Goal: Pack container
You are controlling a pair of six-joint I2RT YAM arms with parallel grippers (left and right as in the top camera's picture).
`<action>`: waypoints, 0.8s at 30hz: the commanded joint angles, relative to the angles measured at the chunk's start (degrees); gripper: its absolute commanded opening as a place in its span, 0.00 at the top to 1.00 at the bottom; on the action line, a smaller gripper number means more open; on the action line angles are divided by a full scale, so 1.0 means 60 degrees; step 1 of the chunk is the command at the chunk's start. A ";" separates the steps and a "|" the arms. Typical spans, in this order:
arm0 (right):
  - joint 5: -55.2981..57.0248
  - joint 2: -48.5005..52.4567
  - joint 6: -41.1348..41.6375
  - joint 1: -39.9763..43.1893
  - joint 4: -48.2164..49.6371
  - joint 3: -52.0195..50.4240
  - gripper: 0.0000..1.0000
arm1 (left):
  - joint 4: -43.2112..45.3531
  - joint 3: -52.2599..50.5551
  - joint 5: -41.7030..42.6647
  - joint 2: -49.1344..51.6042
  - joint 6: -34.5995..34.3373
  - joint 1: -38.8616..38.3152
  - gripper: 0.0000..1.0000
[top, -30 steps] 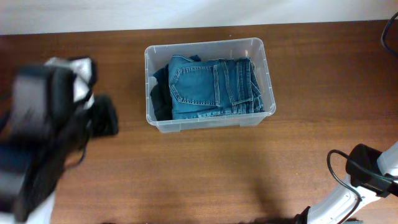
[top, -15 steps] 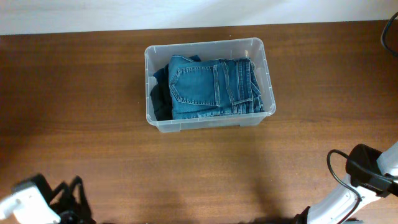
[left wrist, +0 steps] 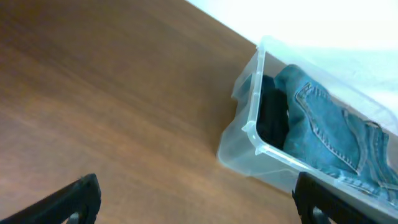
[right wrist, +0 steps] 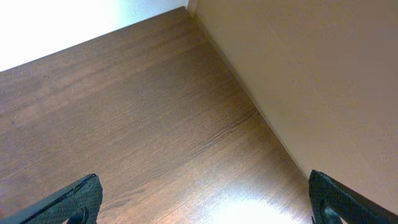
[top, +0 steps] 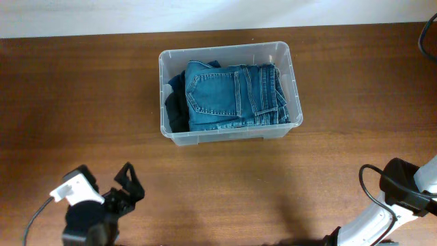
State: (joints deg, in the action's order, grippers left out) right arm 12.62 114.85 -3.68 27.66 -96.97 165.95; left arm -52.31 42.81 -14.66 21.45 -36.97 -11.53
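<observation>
- Left gripper, fingers spread wide, well apart from the large rectangular clear plastic container
- Right gripper spread too
- Folded blue denim jeans lie inside it

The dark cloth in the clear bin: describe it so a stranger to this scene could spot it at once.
On the brown wooden table, find the clear rectangular plastic bin near the far edge. At its left end in the overhead view lies a dark cloth, next to the folded blue denim jeans. It is nearly black, while the jeans are blue with stitched seams.
</observation>
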 commanded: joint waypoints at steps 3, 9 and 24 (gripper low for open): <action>0.0080 0.0007 0.0022 0.0018 -0.0055 -0.0015 0.02 | 0.0313 -0.0557 0.0302 -0.0015 -0.0135 0.0015 0.01; 0.0080 0.0007 0.0022 0.0018 -0.0055 -0.0015 0.02 | 0.0280 -0.0561 0.0943 -0.0015 -0.0131 0.0015 0.01; 0.0080 0.0007 0.0022 0.0018 -0.0055 -0.0015 0.02 | -0.0040 -0.0561 0.0943 -0.0015 -0.0127 0.0015 0.01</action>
State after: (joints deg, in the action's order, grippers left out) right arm 12.62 114.85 -3.66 27.66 -96.97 165.95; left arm -52.56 39.68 -9.58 21.47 -37.39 -11.53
